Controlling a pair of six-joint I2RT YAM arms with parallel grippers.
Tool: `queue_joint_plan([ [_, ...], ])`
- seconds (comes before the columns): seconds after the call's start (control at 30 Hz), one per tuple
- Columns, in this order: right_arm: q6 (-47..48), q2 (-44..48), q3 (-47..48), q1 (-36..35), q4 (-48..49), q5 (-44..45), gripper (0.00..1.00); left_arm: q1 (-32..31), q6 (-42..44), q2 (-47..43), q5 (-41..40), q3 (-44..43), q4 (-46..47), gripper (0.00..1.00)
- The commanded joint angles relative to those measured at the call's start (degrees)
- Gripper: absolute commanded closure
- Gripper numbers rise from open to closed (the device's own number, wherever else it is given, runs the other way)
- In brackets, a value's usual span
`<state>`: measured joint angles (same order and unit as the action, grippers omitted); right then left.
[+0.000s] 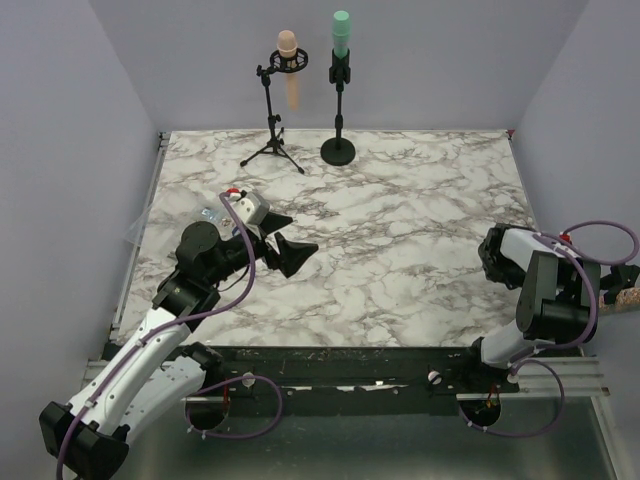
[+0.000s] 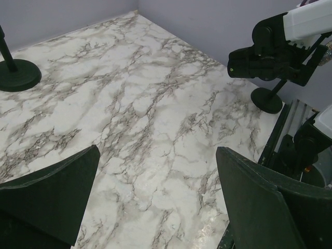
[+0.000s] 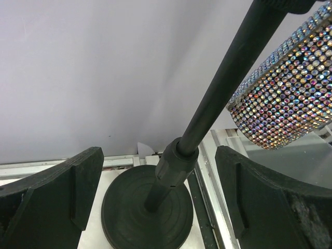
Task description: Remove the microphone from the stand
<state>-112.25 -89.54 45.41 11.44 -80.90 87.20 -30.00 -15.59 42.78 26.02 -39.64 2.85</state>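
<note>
A rhinestone-covered microphone point(image 3: 285, 98) sits tilted at the top of a black stand point(image 3: 218, 88) with a round base point(image 3: 129, 218). My right gripper point(image 3: 158, 155) is open, with the stand's pole between its fingers and untouched. In the top view the sparkling microphone point(image 1: 628, 297) shows only at the right edge, behind my right arm point(image 1: 530, 270). My left gripper point(image 1: 293, 235) is open and empty above the marble table point(image 1: 400, 230), left of the middle. In the left wrist view point(image 2: 158, 151) only marble shows between its fingers.
At the back stand a peach microphone point(image 1: 289, 65) on a tripod stand point(image 1: 272, 150) and a green microphone point(image 1: 341, 35) on a round-base stand point(image 1: 338, 150). The left wrist view shows my right arm point(image 2: 270, 52) over the third stand's base point(image 2: 267, 101). Purple walls enclose the table.
</note>
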Motion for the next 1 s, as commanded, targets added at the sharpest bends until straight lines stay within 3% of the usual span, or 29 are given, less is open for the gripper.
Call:
queue_joint_plan([
  [0.0, -3.75, -0.46, 1.54, 1.11, -0.4, 9.61, 0.06, -0.5, 1.18, 0.18, 0.43, -0.88, -0.12, 0.01],
  [0.13, -4.41, -0.68, 1.48, 1.34, -0.4, 9.89, 0.15, -0.57, 1.27, 0.54, 0.52, -0.81, 0.05, 0.01],
  [0.37, -4.52, -0.35, 1.58, 1.39, -0.42, 10.31, 0.43, -0.85, 1.26, 1.18, 0.97, -0.88, 0.15, 0.01],
  [0.73, -6.26, 0.15, 0.63, 1.32, -0.48, 10.19, 0.65, -0.98, 1.53, 1.08, 1.13, -0.88, 0.14, 0.01],
  [0.9, -6.43, 0.81, 0.4, 0.44, -0.48, 9.8, 0.91, -0.92, 1.62, 0.93, 1.05, -0.81, 0.09, 0.01],
  [0.97, -6.47, 1.07, 0.17, -0.67, -0.48, 9.67, 0.94, -0.92, 1.71, 0.8, 1.05, -0.94, 0.05, 0.01],
])
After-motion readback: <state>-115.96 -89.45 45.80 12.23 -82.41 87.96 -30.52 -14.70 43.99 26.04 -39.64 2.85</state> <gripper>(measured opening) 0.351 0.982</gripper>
